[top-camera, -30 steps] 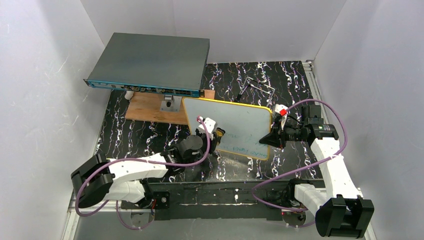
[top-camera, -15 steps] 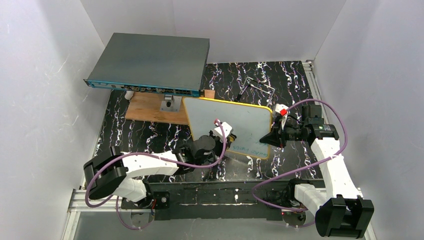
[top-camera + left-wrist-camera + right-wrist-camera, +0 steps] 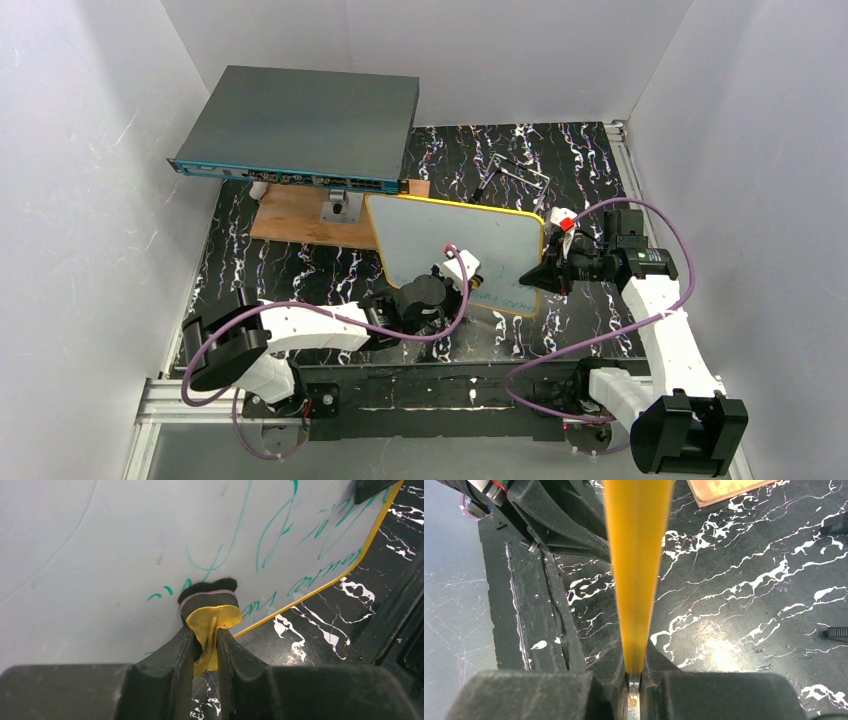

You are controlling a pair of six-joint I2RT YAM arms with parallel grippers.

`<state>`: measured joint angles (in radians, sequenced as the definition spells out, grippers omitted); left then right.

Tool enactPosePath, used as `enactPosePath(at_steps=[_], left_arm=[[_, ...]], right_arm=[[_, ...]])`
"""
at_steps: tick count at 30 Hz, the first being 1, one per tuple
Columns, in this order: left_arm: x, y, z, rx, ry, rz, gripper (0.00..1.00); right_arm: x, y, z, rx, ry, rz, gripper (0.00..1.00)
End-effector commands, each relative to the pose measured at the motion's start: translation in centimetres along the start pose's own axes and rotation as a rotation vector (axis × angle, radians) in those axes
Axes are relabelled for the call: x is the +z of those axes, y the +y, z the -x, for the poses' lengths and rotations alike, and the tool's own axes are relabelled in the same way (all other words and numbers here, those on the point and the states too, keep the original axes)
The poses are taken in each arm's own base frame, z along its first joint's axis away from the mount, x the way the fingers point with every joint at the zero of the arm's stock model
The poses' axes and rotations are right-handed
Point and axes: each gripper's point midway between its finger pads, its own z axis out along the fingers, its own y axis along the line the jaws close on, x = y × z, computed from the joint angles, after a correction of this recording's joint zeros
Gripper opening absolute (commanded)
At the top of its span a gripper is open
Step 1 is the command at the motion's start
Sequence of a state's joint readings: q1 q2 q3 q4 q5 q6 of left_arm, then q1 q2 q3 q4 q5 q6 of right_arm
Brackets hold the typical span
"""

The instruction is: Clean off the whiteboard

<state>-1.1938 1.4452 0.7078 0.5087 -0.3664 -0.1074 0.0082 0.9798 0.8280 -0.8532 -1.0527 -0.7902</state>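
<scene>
Rectangular white, yellow-framed whiteboard (image 3: pixel 440 230) | tilted over black marbled desk (image 3: pixel 300 270), edge clamped in right hand (image 3: pixel 635 675) | left hand (image 3: pixel 206 635) clamped on yellow-backed black eraser (image 3: pixel 209 597) | upper area wiped; green writing (image 3: pixel 280 525) left near lower corner.

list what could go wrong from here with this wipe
The right jaws pinch the whiteboard only by its thin yellow frame; wiping pressure might twist or slip it.
The left jaws hold the eraser by its yellow end, so it could fold or pull out.
The green writing hugs the lower edge; a stroke may run off.
</scene>
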Motion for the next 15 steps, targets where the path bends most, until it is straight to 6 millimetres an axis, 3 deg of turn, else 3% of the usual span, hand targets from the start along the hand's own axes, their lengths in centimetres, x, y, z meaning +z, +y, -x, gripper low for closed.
enactPosePath(at_steps=[1, 6, 9, 12, 15], left_arm=[[-0.7, 3.4, 2.5, -0.094, -0.097, 0.133, 0.00], [-2.6, 7.3, 2.0, -0.261, -0.129, 0.223, 0.00], [-3.3, 8.3, 1.7, -0.314, -0.135, 0.243, 0.00], [-3.2, 7.9, 1.4, -0.312, -0.124, 0.216, 0.00], [-2.3, 6.3, 2.0, -0.287, -0.117, 0.129, 0.00]], right_arm=[[-0.1, 1.8, -2.5, 0.088, 0.096, 0.025, 0.01], [-0.1, 1.8, -2.4, 0.087, 0.095, 0.024, 0.01], [-0.1, 1.8, -2.4, 0.087, 0.095, 0.025, 0.01], [0.0, 1.8, -2.5, 0.089, 0.096, 0.025, 0.01], [0.0, 1.8, -2.5, 0.090, 0.097, 0.025, 0.01]])
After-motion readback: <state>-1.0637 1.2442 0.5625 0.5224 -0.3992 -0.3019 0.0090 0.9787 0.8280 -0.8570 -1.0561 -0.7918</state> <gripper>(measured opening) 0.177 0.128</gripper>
